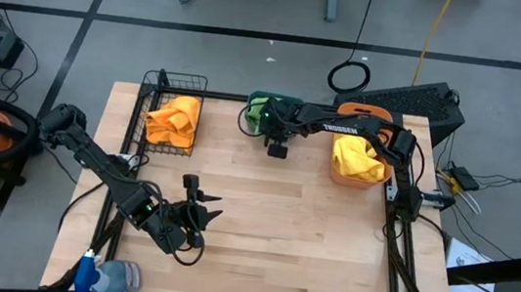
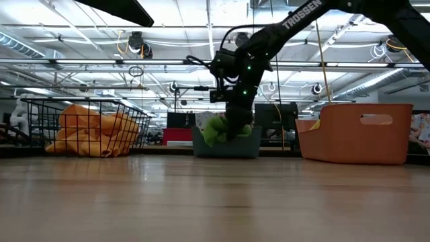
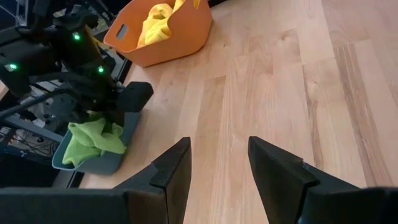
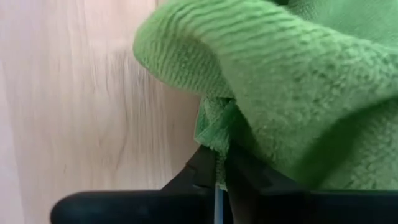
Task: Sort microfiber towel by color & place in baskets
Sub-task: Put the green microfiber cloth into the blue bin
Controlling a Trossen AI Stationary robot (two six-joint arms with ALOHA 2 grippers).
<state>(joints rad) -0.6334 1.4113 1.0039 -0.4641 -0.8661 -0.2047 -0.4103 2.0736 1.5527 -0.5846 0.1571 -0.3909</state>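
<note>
A green towel [image 2: 215,130] lies bunched in the squat teal tub [image 2: 225,148] at the table's far middle, bulging above its rim. My right gripper [image 4: 217,163] reaches down into the tub and is shut on this towel. The black wire basket [image 1: 136,112] at far left holds an orange towel [image 1: 173,119]. A yellow towel [image 1: 355,160] sits in the orange bin [image 1: 363,111] at far right. My left gripper [image 3: 217,167] hovers open over bare wood near the table's near-left part [image 1: 200,205]. My right gripper pinches a fold of the green towel [image 4: 214,127] between its two fingertips [image 4: 202,165]. The fingers come from above, pointing down into the teal tub [image 1: 258,100]. The rest of the towel stays heaped in the tub around the fingers; how many layers are caught cannot be told.
A blue spray bottle [image 1: 100,275] lies at the near-left corner. The three containers stand in a row along the far edge. Bare wood [image 1: 310,230] spreads over the middle and near right of the table. Cables and a black case lie on the floor beyond.
</note>
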